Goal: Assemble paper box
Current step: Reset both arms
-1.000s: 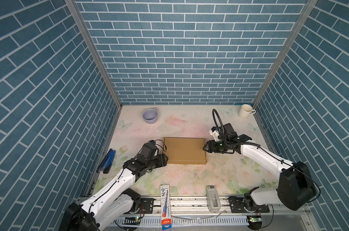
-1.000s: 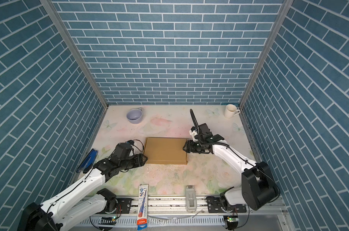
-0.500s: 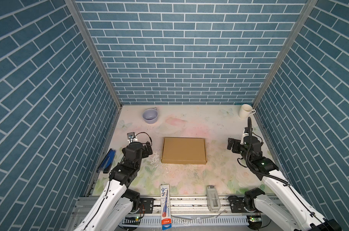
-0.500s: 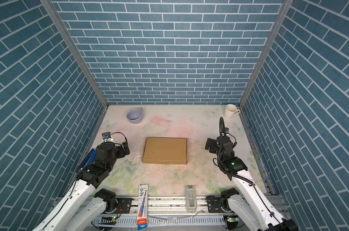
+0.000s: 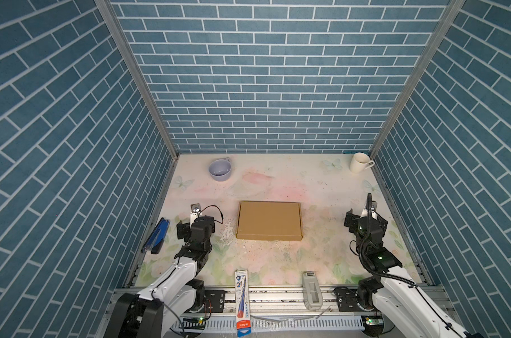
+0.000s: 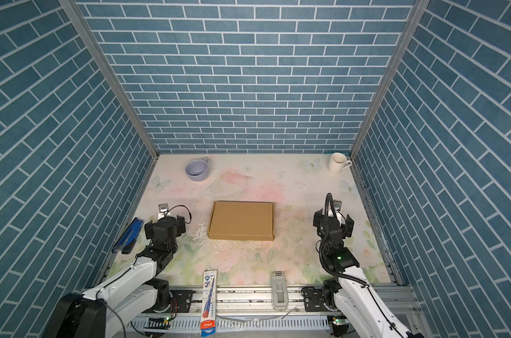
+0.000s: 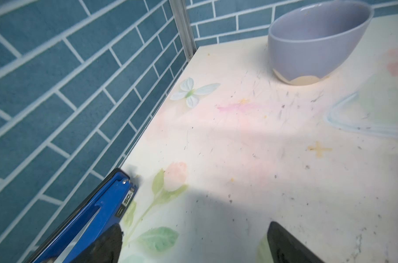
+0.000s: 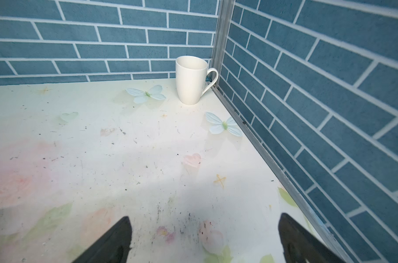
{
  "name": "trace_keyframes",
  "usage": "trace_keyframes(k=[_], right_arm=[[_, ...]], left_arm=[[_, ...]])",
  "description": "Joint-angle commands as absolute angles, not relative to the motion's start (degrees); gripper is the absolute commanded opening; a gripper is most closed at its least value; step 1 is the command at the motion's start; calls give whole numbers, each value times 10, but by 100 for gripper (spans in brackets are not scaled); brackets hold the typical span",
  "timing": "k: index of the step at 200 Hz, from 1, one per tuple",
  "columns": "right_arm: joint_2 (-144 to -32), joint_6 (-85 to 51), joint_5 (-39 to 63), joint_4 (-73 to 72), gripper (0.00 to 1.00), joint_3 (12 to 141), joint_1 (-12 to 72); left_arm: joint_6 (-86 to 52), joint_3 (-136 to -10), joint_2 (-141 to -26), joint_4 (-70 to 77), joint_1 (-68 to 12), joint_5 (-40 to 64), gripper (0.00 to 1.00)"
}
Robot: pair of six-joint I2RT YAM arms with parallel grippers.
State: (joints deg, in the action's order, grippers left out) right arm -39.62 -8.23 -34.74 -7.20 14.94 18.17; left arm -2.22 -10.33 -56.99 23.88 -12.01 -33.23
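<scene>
The paper box (image 5: pixel 269 221) (image 6: pixel 242 221) is a shut, shallow brown cardboard box lying flat in the middle of the table, and nothing touches it. My left gripper (image 5: pixel 195 224) (image 6: pixel 164 226) stands to its left, well apart from it, open and empty. On the other side my right gripper (image 5: pixel 365 220) (image 6: pixel 333 220) is also apart from it, open and empty. The left wrist view shows my left gripper (image 7: pixel 193 227) with wide jaws over bare table. My right gripper (image 8: pixel 203 217) is the same in the right wrist view. The box is out of both wrist views.
A purple bowl (image 5: pixel 219 170) (image 7: pixel 316 41) sits at the back left and a white mug (image 5: pixel 359 162) (image 8: pixel 191 79) in the back right corner. A blue stapler (image 5: pixel 156 235) (image 7: pixel 91 216) lies by the left wall beside my left gripper. A pen pack (image 5: pixel 242 298) and a grey device (image 5: pixel 311 289) lie at the front edge.
Both grippers were at the box's left and right ends. They have pulled back to the table's sides and their jaws have opened wide. The box has stayed put.
</scene>
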Motion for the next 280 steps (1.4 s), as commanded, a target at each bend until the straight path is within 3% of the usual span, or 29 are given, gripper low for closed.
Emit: trace_keyframes(k=[1, 45, 76, 113, 176, 215, 242, 280], right_arm=[[-427, -45, -353, -162, 99, 106, 169], [-493, -28, -319, -279, 99, 88, 145], [-561, -14, -305, -344, 99, 98, 121], [-647, -4, -268, -417, 99, 119, 95], [-799, -26, -135, -554, 99, 155, 15], [-890, -21, -88, -612, 99, 173, 4], [-879, -21, -74, -505, 99, 215, 3], [-885, -37, -66, -500, 99, 224, -14]], left_arm=[[37, -93, -603, 421, -106, -293, 100], [50, -116, -682, 481, -74, -197, 100], [50, -140, -745, 525, -65, -183, 100], [48, -124, -904, 728, -50, -155, 100], [20, -187, -874, 557, -35, -150, 100], [16, -204, -877, 532, -36, -165, 100], [19, -205, -878, 533, -36, -165, 100], [18, -205, -878, 532, -36, -165, 100]])
